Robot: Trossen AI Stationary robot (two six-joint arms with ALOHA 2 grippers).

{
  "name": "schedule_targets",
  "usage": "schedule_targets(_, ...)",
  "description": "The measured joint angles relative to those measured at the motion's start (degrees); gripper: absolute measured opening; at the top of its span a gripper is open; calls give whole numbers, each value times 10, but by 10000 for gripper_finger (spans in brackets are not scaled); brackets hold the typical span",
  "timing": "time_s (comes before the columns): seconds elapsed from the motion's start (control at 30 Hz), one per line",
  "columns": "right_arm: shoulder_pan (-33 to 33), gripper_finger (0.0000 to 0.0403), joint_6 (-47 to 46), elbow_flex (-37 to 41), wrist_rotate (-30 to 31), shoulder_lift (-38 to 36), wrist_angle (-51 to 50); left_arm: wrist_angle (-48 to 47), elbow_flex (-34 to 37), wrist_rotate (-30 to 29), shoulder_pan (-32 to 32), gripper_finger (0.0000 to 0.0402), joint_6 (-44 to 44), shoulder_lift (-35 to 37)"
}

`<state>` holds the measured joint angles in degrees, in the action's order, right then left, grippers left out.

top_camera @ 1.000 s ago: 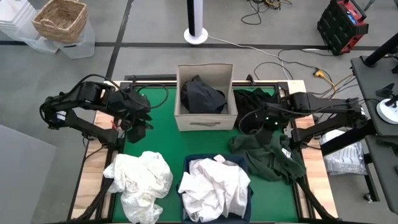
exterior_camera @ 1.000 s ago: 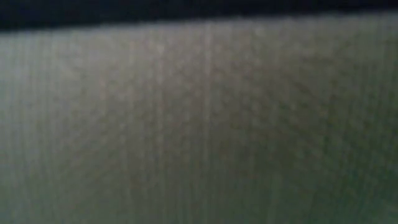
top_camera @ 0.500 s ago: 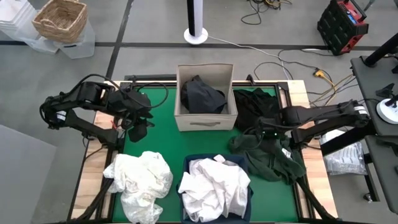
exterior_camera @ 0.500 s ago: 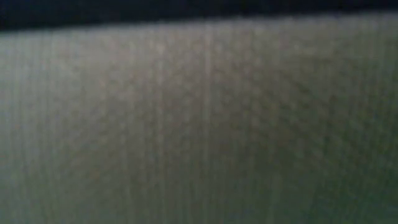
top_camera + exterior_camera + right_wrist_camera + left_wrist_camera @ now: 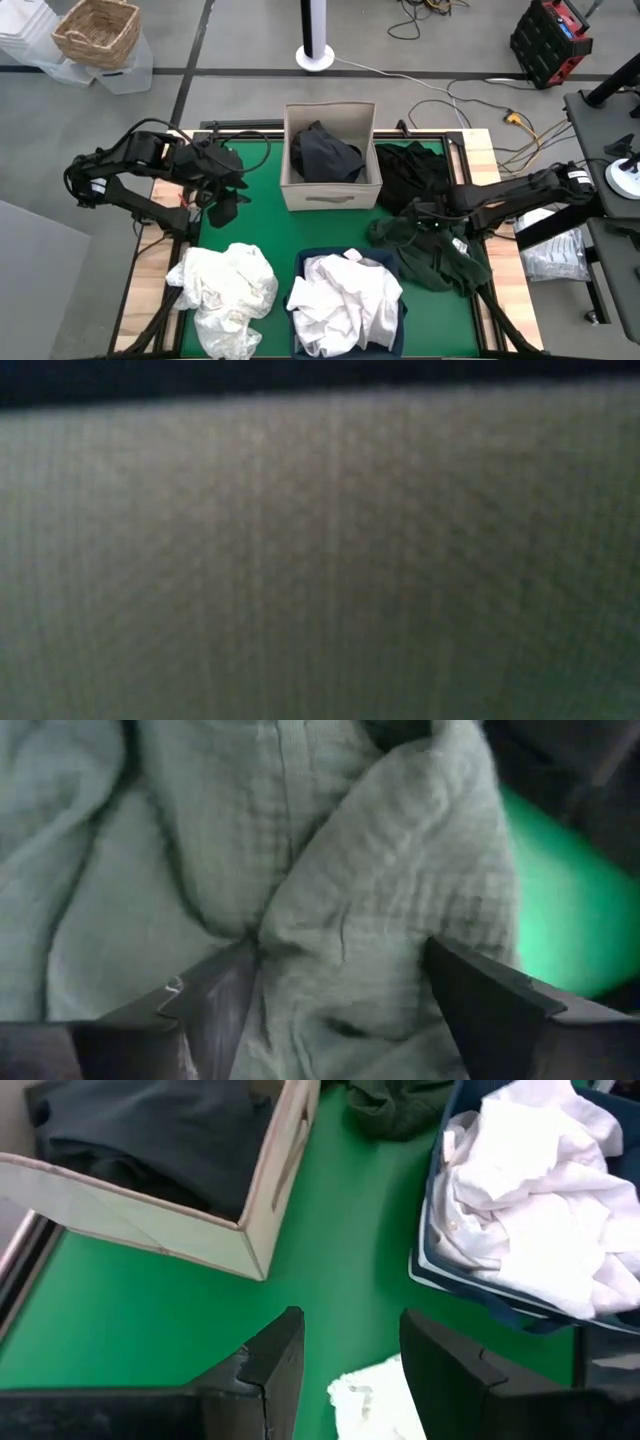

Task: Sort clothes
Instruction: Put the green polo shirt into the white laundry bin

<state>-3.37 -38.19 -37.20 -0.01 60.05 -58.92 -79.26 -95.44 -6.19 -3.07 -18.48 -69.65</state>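
Now: right gripper over the olive garment
Fingers spread wide, pressing into its folds; left gripper open

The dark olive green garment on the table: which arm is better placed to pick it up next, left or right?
Probably the right. The right gripper is open, with its fingers spread over a fold of the olive green garment. The left gripper hangs open over bare green mat, across the beige box from it.
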Motion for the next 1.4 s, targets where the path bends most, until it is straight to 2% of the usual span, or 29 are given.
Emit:
schedule_targets(0.13,0,272,-15,45,0,0,60,2,0,-9,0,145,0,0)
schedule_targets(0.27,0,226,-41,87,0,0,103,7,0,-10,0,145,0,0)
schedule_targets(0.37,0,172,-57,106,-2,-1,119,9,0,-10,0,145,0,0)
schedule_targets(0.53,0,47,-42,108,0,-1,131,10,0,-36,0,145,0,0)
schedule_targets(0.57,0,32,-36,104,0,-1,130,10,0,-38,0,145,0,0)
schedule_targets(0.7,0,24,-22,73,1,1,101,11,0,-58,0,145,0,0)
schedule_targets(0.87,0,20,-12,-10,2,-9,17,11,-1,-112,0,145,0,0)
schedule_targets(1.0,0,19,-11,-88,11,-27,-9,15,-1,-151,0,145,-1,0)
schedule_targets(1.2,-1,18,-3,-211,17,-61,-10,55,-1,-227,0,145,-5,0)
schedule_targets(1.4,-1,17,75,-341,20,-81,44,77,-1,-287,0,145,-5,0)
